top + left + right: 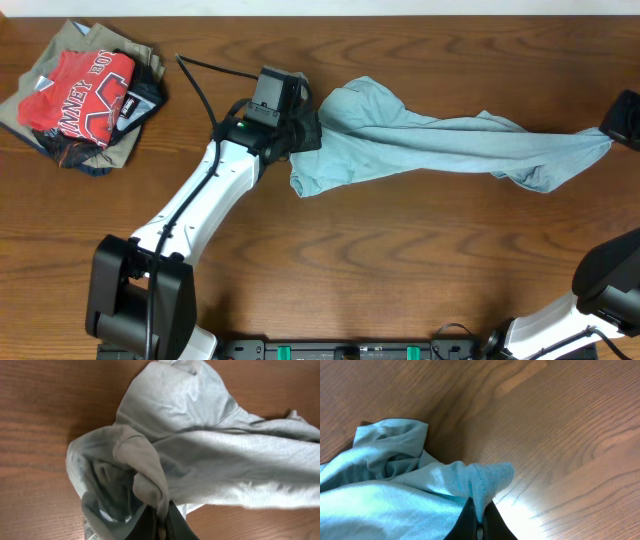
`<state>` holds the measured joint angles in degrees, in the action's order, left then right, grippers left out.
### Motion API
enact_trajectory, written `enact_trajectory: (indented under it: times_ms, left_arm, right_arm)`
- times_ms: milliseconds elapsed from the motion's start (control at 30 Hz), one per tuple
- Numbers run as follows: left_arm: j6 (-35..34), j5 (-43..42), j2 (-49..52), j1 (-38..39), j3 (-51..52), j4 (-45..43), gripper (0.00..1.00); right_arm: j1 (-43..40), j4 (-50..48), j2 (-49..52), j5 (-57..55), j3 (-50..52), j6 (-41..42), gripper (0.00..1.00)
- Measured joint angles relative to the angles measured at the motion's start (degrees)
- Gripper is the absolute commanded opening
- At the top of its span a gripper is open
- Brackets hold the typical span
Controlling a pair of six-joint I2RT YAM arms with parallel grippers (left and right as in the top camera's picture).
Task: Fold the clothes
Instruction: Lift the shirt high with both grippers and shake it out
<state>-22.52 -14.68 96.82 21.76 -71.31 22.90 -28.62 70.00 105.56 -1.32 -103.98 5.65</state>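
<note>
Across the counter (400, 260), the clothes (420, 145) stretch between left jaws and right jaws, both seemingly clamped on bunched edges, so a hard pull could slip one free.

We see a plain pale blue-grey soft cloth garment (430, 140), matt and wrinkled, with a fine knit texture showing at its hem in the right wrist view. The brown wooden table (400, 260) is smooth, with clear grain and a slight sheen where light falls. The left arm's white casing (205, 195) looks like smooth, glossy plastic. The red T-shirt with white lettering (85, 95) is matt cloth.
</note>
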Motion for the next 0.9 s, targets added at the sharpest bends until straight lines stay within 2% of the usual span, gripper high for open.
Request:
enact_trajectory:
  times_ms: [200, 467, 700, 900]
  left_arm:
    - [2.4, 0.4, -0.9, 0.0, 0.0, -4.9, 0.06]
    - [6.3, 4.9, -9.9, -2.9, -5.9, -5.3, 0.06]
    - [7.5, 5.9, -17.4, -9.3, -15.9, -5.5, 0.06]
    - [9.8, 6.1, -21.6, -11.3, -21.0, -6.2, 0.06]
  right_arm:
    - [0.0, -0.6, 0.0, 0.5, 0.0, 0.0, 0.01]
    - [0.0, -2.1, 0.0, 8.8, -2.4, -1.0, 0.01]
    - [0.0, -2.2, -0.7, 11.9, -14.8, -2.4, 0.01]
    - [0.0, -2.7, -4.0, 13.4, -26.4, -2.8, 0.01]
